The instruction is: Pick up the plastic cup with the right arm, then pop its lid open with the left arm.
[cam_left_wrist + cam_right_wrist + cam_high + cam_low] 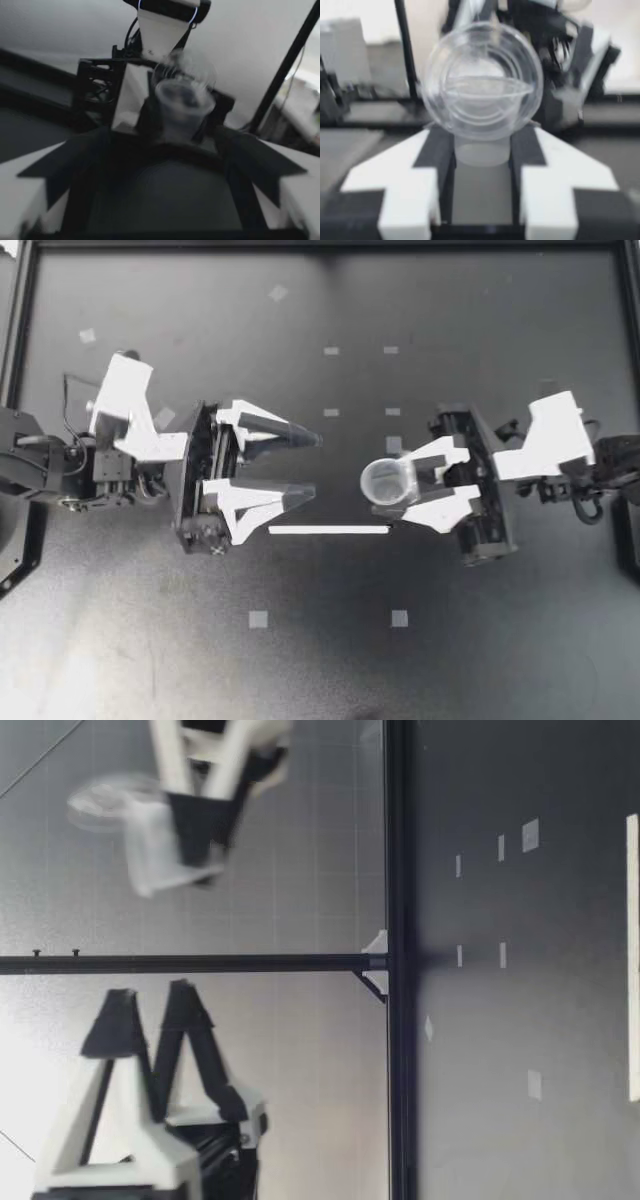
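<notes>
While the dark bench point(320, 660) spreads beneath both arms, my left pincer point(317, 464) hangs above it with its fingers apart and nothing between them, tips pointing toward my right pincer point(402, 490). That one is clamped from two sides on a clear plastic cup point(388, 482), held roughly upright, mouth upward, well above the bench. A thin white strip point(328, 530) lies flat beside the gap between both pincers, with small pale tape squares point(258, 619) scattered about.
</notes>
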Tool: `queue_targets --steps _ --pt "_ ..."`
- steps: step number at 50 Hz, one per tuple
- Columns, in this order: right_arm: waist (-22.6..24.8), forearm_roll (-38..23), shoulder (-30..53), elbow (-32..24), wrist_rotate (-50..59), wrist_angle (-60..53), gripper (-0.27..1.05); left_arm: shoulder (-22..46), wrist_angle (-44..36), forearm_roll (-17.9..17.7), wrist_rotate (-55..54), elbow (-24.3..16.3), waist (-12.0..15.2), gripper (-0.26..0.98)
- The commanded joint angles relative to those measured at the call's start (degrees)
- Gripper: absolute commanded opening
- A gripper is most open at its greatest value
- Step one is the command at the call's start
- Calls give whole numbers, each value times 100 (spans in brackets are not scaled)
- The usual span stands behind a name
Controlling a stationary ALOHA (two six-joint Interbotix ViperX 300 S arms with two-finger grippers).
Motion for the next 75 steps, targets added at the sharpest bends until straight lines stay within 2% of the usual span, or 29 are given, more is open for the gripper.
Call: queue_targets --steps 1,7,14,75 --pt "35 -18 -79 -18 9 -325 28 -114 -18 9 519 -53 0 78" --pt "35 -9 70 -44 18 -457 28 -70 -26 0 1283 -53 0 78" --pt "26 -9 114 -70 26 -457 28 -35 -18 0 1556 -97 0 78" --pt "35 9 141 -70 9 -149 28 185 -18 9 1644 -132 0 78"
